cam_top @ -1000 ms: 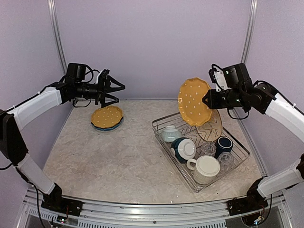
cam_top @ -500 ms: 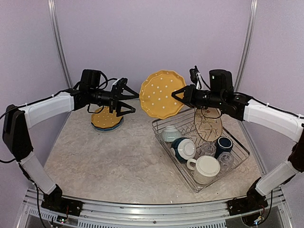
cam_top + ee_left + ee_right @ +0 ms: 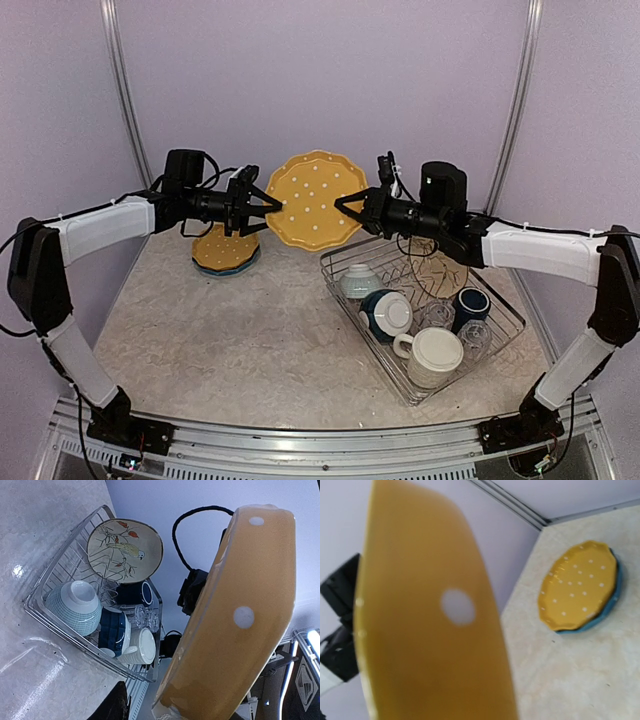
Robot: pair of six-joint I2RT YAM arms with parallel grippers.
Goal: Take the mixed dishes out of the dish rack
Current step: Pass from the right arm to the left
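On the bench (image 3: 220,320) the rack (image 3: 500,335) sits at the right. The orange plate (image 3: 310,200) hangs upright mid-air, farther left than before. The right end effector (image 3: 345,205) pinches its right rim. The left end effector (image 3: 262,203), fingers spread, has reached its left rim.

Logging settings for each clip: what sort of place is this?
Probably a lab test booth, not a kitchen: plain lilac walls with metal rails, left arm and right arm bolted to an aluminium frame, a dish rack staged on a marble-look tabletop.
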